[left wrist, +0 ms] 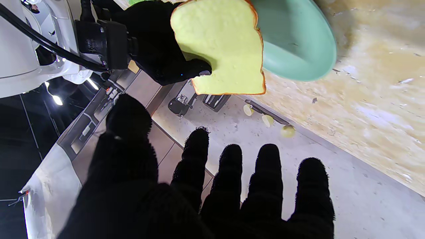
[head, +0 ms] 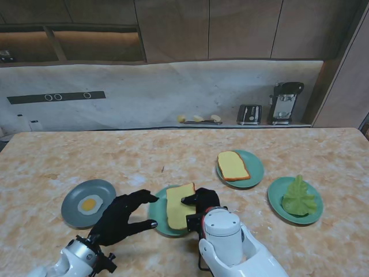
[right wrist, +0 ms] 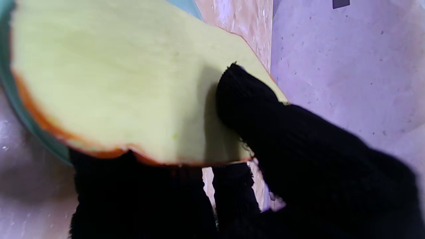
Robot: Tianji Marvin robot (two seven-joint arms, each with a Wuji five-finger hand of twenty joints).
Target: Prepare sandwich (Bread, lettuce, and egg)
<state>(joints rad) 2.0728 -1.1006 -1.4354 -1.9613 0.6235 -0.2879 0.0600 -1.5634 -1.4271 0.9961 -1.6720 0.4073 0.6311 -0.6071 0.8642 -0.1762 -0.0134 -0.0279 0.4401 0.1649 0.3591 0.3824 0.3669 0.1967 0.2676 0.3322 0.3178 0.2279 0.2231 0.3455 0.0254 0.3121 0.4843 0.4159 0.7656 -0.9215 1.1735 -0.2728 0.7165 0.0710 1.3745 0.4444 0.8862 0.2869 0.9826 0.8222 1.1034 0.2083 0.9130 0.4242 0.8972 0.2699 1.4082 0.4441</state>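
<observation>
- Table (head: pixel 52 156): I see marbled stone running to the back wall and carrying four plates.
- Right hand (head: pixel 200 206): near the table's near edge, at the middle, I have it closed on a bread slice (head: pixel 180 205), thumb (right wrist: pixel 245 96) on the top face, other fingers under it.
- Left hand (head: pixel 122 216): just left of the middle plate (head: pixel 154 214), fingers (left wrist: pixel 229 172) spread wide and holding nothing.
- Held bread slice: tilted over the teal middle plate; I cannot tell whether it touches it.
- Right plate (head: pixel 275 191): green, toward the table's right edge, with the lettuce (head: pixel 298 197).
- Far plate (head: pixel 256 167): teal, farther from me, carrying the second bread slice (head: pixel 232 165).
- Left plate (head: pixel 74 198): grey, toward the left edge, holding the fried egg (head: pixel 90 203).
</observation>
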